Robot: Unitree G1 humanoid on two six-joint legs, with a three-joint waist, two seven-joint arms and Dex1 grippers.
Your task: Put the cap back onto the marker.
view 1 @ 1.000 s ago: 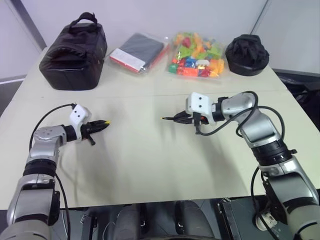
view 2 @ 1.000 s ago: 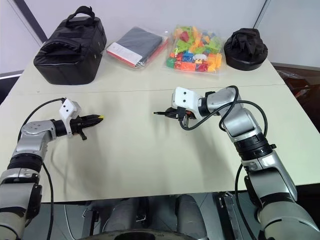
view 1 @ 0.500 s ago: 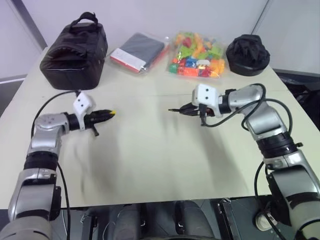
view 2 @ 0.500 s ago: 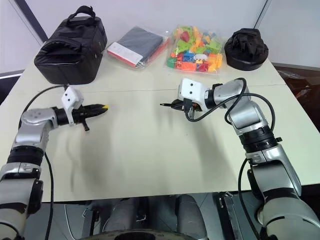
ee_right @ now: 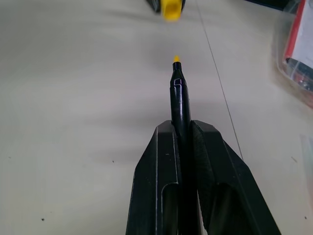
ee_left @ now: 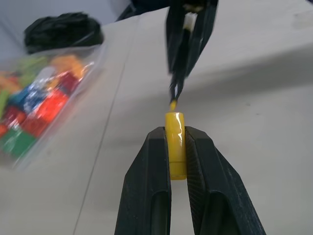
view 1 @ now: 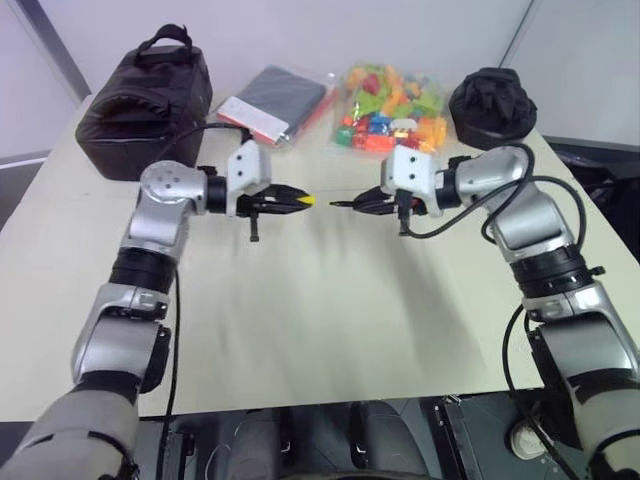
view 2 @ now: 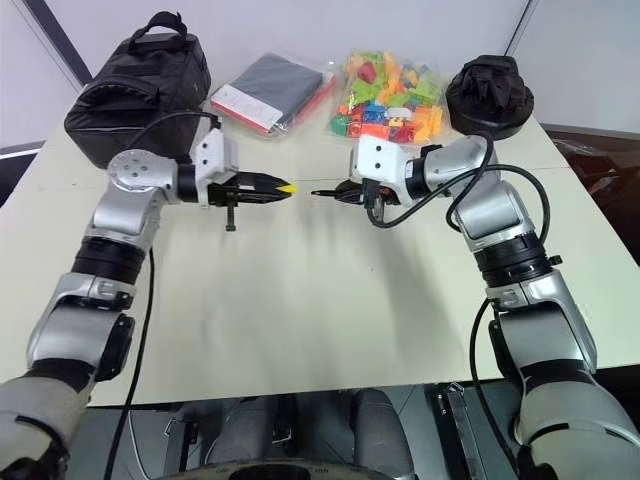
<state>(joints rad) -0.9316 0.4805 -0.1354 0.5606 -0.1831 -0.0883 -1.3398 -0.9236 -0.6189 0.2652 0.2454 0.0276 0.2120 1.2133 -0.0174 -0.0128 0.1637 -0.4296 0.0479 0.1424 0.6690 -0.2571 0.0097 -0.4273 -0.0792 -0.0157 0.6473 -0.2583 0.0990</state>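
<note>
Left gripper (view 1: 300, 200) is clamped on the cap (ee_left: 176, 144); right gripper (view 1: 360, 204) is clamped on the marker (ee_right: 179, 100). Tip faces cap, apart. Align axes, then push straight together.

Pale cream table (view 1: 300, 330), seam line across it, black bag (view 1: 145, 100) at far left corner, flat packet (view 1: 275, 100), bag of coloured blocks (view 1: 395, 110), black bundle (view 1: 493, 105), white wall (view 1: 300, 30) behind, dark floor (view 1: 15, 190) at the sides.

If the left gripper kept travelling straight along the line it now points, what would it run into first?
Most likely the marker held by the right gripper. The left gripper holds the cap facing the marker's yellow tip across a small gap; exact alignment in depth is uncertain.
</note>
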